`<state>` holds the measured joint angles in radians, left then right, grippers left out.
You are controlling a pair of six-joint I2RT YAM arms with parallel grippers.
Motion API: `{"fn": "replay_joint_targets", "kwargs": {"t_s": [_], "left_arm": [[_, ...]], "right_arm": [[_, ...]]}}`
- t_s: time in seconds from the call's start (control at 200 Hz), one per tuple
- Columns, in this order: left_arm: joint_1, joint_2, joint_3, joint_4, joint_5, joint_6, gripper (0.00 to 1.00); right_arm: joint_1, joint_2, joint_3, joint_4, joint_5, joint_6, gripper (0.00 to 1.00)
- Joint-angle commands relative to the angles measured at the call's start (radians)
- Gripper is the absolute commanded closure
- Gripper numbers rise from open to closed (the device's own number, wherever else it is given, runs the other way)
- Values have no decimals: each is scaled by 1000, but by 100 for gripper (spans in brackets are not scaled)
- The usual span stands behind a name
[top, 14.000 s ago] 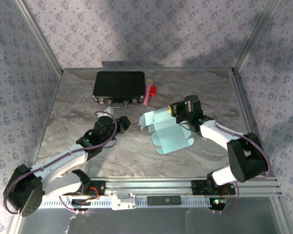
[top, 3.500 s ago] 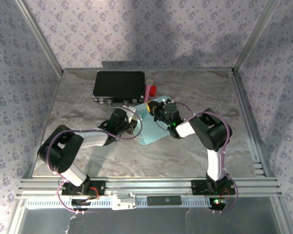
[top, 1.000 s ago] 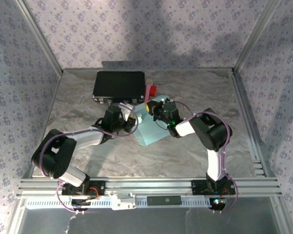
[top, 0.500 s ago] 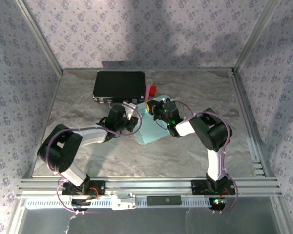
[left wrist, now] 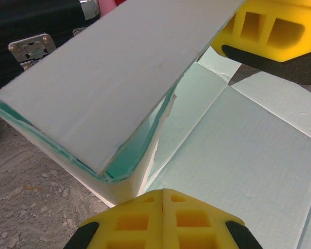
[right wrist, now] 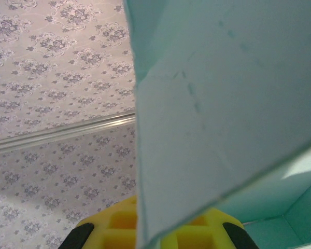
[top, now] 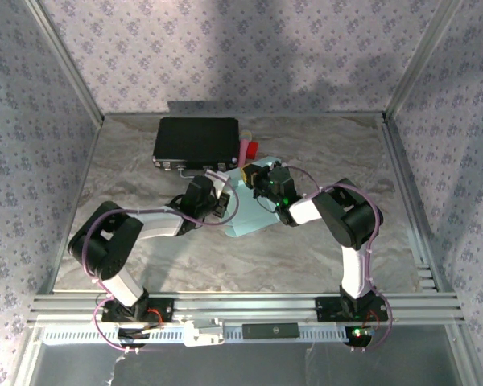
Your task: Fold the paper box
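At mid-table, right gripper (top: 252,176) clamped on the paper box (left wrist: 249,155), left gripper (left wrist: 163,210) closed beside its folded edge.

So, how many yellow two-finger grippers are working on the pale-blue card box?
2. The left gripper, shut, is at the left-hand folded corner of the pale-blue paper box; the right gripper is shut on its raised far panel.

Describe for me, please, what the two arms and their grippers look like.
Both the left arm and the right arm have black joint housings, white link covers and purple cables looping alongside. The left gripper and the right gripper carry blocky yellow fingers with square hollows and black trim.
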<state>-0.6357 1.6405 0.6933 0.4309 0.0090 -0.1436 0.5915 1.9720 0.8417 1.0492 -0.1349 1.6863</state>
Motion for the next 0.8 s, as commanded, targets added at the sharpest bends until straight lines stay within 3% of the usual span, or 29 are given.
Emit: {"fn": "replay_joint_targets", "kwargs": {"t_s": [0.0, 0.28, 0.47, 0.615, 0.795], "left_arm": [[0, 13, 38, 76, -7, -2, 99], [4, 38, 80, 51, -13, 17, 89], [5, 64, 104, 60, -62, -10, 92], [2, 88, 119, 79, -87, -34, 100], [-11, 95, 114, 107, -128, -70, 100]], "right_arm": [[21, 25, -12, -122, -66, 26, 100], [22, 15, -13, -136, -69, 30, 100], [24, 14, -7, -147, -71, 33, 100], [22, 16, -2, -159, -71, 34, 100], [22, 18, -3, -161, -69, 43, 100]]}}
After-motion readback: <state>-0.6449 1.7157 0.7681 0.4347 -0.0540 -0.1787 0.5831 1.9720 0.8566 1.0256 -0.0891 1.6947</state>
